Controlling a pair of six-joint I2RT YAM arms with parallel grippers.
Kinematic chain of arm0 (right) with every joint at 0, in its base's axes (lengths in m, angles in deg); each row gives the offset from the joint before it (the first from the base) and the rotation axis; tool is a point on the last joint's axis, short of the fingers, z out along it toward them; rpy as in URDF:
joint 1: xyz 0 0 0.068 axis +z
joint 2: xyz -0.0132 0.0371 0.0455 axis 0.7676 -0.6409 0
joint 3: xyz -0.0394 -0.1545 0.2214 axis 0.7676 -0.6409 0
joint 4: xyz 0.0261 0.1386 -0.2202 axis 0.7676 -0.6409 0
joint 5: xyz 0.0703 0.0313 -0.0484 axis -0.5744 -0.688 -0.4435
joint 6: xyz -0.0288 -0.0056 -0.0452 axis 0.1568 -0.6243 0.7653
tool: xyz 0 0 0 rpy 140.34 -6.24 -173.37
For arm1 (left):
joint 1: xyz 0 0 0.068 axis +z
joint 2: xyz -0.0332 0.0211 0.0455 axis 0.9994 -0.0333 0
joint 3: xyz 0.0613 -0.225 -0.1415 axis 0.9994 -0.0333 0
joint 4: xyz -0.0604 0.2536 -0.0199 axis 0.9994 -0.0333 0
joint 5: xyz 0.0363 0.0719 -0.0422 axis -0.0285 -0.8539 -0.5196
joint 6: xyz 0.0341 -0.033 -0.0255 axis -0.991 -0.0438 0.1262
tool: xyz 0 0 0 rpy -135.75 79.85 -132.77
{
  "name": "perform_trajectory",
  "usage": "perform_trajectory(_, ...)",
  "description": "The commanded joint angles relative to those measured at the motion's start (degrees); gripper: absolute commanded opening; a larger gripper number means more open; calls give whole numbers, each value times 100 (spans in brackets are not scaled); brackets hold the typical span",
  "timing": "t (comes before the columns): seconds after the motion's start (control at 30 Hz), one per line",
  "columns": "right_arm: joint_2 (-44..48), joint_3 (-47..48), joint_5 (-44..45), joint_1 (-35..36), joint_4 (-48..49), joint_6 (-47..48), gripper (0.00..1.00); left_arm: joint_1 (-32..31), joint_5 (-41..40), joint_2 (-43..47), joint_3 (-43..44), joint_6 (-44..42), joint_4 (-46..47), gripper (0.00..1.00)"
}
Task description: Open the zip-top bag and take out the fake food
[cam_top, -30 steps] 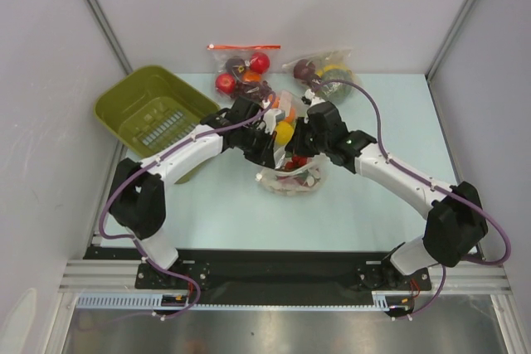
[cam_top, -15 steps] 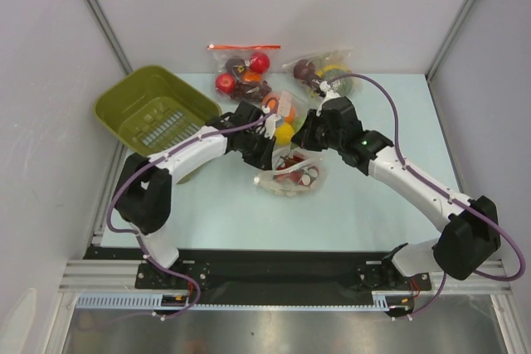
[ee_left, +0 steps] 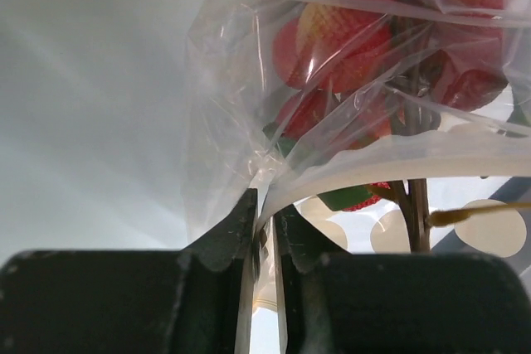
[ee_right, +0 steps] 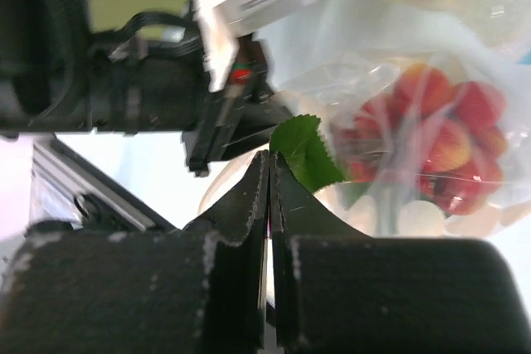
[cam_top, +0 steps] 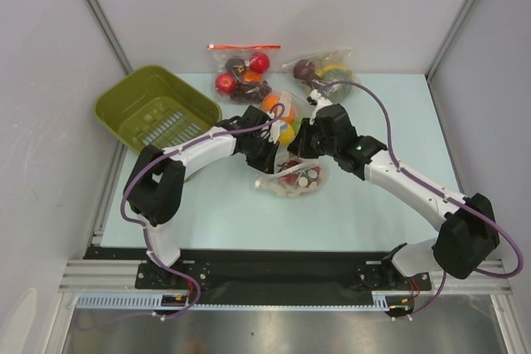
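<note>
Zip-top bag rim between left gripper jaws

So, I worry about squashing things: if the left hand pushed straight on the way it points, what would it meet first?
The bag: its film is pinched in the left hand, and the red fake food lies just beyond in that line, though depth is unclear.

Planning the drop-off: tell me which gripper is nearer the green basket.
Left. The left gripper lies right of the green basket, at the zip-top bag; the right gripper is farther right, beyond it.
</note>
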Motion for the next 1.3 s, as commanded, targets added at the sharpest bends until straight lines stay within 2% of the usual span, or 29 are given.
perform_trajectory(0.0, -93, 236, -167, 381, 70, 631, 0, -157, -85, -88, 254, -66, 142, 16)
perform_trajectory(0.07, -199, 333, -79, 532, -27, 773, 5, -184, -103, -53, 237, -58, 150, 16)
perform_trajectory(0.2, -401, 430, 71, 734, -54, 1045, 25, -193, -85, 27, 202, -40, 159, 16)
perform_trajectory(0.4, -770, 545, 369, 954, -308, 1651, 49, -193, -68, 123, 184, -22, 159, 16)
perform_trajectory(0.5, -849, 431, 519, 998, -291, 1933, 55, -202, -41, 123, 202, -22, 142, 17)
perform_trajectory(0.77, -1008, 317, 756, 1261, -256, 2583, 57, -193, 170, 106, 219, 13, 159, 19)
perform_trajectory(1.27, -1377, -61, 1010, 1605, 95, 2997, 57, -193, 468, 97, 228, 30, 212, 21)
